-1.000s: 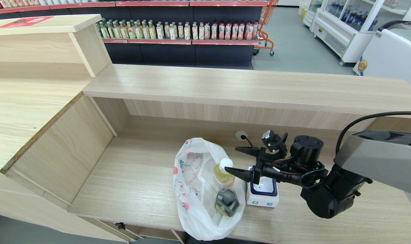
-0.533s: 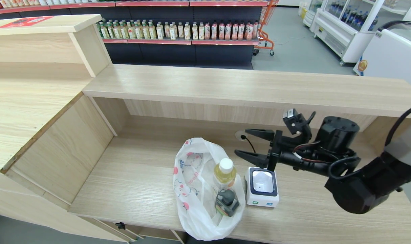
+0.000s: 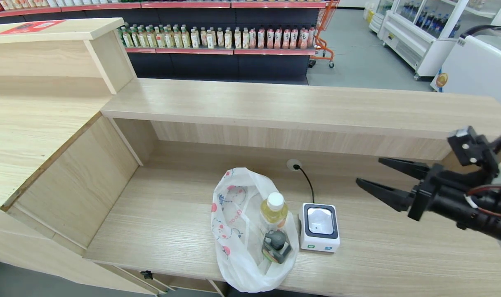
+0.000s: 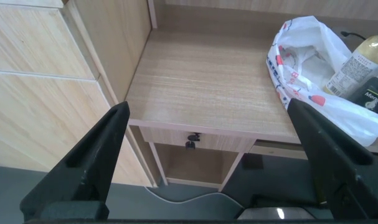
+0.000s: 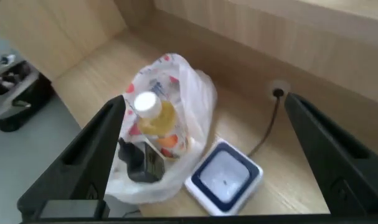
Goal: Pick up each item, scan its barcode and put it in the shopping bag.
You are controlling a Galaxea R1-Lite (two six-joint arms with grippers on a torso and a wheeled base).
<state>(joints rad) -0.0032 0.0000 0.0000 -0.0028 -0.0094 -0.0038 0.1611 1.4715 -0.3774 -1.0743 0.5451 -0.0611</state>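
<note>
At the desk's near edge [image 3: 151,264], the left gripper [image 4: 208,107] hangs outside the desk [image 4: 201,81] with its two fingers spread wide and nothing between them. One white shopping bag [image 3: 238,231] lies with its bottom lapping over that edge. It holds two items: one yellow bottle [image 3: 273,210] with a white cap and one small dark container [image 3: 276,246], touching each other. Just beside the bag's right side stands one scanner [image 3: 319,227], window up. Bare wood runs from the bag leftward to the side panel [image 3: 89,181], and from the scanner rightward, where the right gripper [image 3: 369,170] hovers above the surface, fingers wide apart and empty, well apart from the scanner. One black cable [image 3: 307,183] runs back from the scanner to a round port [image 3: 294,165] by the rear wall. Above that wall is the raised ledge [image 3: 296,107].
</note>
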